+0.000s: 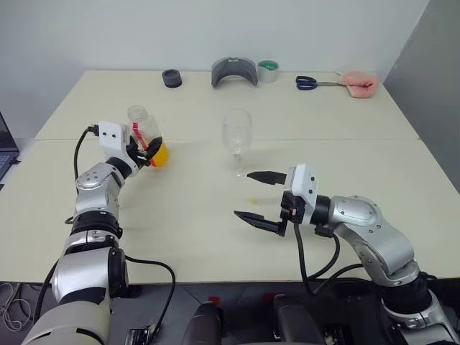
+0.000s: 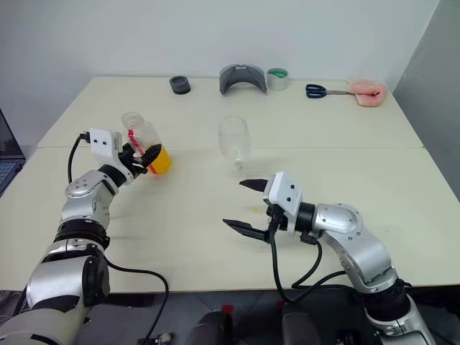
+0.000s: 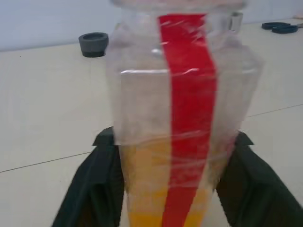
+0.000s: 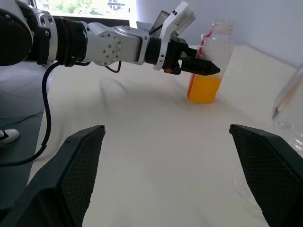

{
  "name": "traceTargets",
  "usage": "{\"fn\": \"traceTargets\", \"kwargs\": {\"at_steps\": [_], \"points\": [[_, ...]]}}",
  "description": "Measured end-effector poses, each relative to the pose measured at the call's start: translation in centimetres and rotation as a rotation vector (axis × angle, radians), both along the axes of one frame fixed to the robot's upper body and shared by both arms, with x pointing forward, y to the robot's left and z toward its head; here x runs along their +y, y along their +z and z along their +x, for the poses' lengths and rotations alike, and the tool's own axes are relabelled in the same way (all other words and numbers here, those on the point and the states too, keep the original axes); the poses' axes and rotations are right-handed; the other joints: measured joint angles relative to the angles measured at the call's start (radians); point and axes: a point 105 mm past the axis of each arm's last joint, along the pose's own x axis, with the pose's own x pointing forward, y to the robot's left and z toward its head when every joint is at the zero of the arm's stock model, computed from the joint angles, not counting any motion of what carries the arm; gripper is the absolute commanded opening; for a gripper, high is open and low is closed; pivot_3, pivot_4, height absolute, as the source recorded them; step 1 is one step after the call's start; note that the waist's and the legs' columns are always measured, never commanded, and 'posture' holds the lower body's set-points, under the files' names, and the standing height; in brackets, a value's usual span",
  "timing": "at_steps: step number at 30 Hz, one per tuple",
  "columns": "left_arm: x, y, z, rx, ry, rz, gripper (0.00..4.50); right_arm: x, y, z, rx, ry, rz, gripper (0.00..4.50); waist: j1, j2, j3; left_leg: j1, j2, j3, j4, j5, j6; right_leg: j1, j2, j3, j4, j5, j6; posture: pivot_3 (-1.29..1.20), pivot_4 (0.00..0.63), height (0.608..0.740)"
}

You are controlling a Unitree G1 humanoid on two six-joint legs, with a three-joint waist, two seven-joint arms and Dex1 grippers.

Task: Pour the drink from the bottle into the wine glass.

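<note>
Along the far edge of my table (image 1: 345, 237) I see a dark grey round piece (image 1: 172, 78), a grey curved holder (image 1: 234, 72), a roll of tape (image 1: 268, 70), blue-handled scissors (image 1: 313, 83) and a pink soft item (image 1: 359, 83) at the far right. All of these sit well apart from the working area. A laptop edge (image 1: 4, 147) pokes in at the far left. Nothing lies on the bare tabletop between the bottle and the glass.

The bottle (image 1: 146, 138) stands on the left side of the table, upright or nearly so. It is clear plastic with a red strip down its side, and I see no cap on its wide mouth. The drink (image 1: 159, 154) fills only the bottom part, orange-yellow and translucent. My left gripper (image 1: 147, 151) is clamped on the bottle's lower body, one black finger on each side.

The wine glass (image 1: 237, 136) stands upright near the table's middle, to the right of the bottle and apart from it, clear and empty-looking.

My right gripper (image 1: 260, 196) hovers just near-side of the glass, pointing left, fingers spread wide with nothing between them.
</note>
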Motion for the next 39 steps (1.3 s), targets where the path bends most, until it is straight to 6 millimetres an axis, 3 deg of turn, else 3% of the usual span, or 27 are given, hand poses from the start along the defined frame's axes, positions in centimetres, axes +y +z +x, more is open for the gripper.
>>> {"fn": "traceTargets", "kwargs": {"at_steps": [12, 17, 23, 29, 35, 39], "points": [[-0.4, 0.1, 0.2, -0.004, -0.013, 0.013, 1.74, 0.2, 0.3, -0.1, -0.041, 0.006, 0.001, 4.5, 0.0, 0.0, 0.0, 0.0, 0.0, 0.0, 0.0, 0.0, 0.0, 0.0, 0.0, 0.0, 0.0, 0.0, 0.0, 0.0, 0.15, 0.74], [-3.9, 2.3, 0.7, -0.078, -0.121, 0.118, 1.74, -0.3, 0.6, 0.4, -0.044, -0.03, 0.017, 4.5, 0.003, -0.002, 0.001, -0.002, 0.0, -0.001, 0.001, 0.0, 0.0, -0.001, 0.0, -0.001, 0.0, 0.0, 0.0, 0.0, 0.15, 0.74], [-8.6, 6.3, 0.8, -0.263, -0.226, 0.415, 1.74, -1.6, 0.6, 2.2, -0.046, -0.161, 0.03, 4.5, 0.004, -0.002, 0.001, -0.001, 0.0, 0.0, 0.001, 0.0, 0.0, -0.001, 0.0, 0.0, 0.0, 0.0, 0.0, 0.0, 0.15, 0.74], [-12.3, 7.0, 0.4, -0.385, -0.308, 0.635, 1.74, -2.5, 2.1, 4.7, -0.086, -0.308, 0.121, 4.5, -0.002, -0.002, 0.001, -0.001, 0.0, 0.0, 0.001, 0.0, 0.0, -0.001, 0.0, 0.001, 0.001, 0.0, 0.0, 0.0, 0.15, 0.74], [-13.5, 9.1, 0.8, -0.508, -0.274, 0.769, 1.73, -3.6, 2.9, 6.1, -0.089, -0.364, 0.155, 4.5, -0.001, -0.002, 0.001, -0.002, -0.001, 0.0, 0.0, 0.0, 0.0, -0.001, 0.0, 0.001, 0.0, 0.0, 0.0, 0.0, 0.15, 0.74], [-13.7, 9.4, 1.0, -0.553, -0.259, 0.853, 1.72, -3.6, 2.8, 6.1, -0.073, -0.356, 0.161, 4.5, -0.003, -0.002, 0.001, -0.002, -0.001, 0.0, 0.0, 0.0, 0.0, -0.001, 0.0, 0.0, 0.001, 0.0, 0.0, 0.0, 0.15, 0.74]]}}
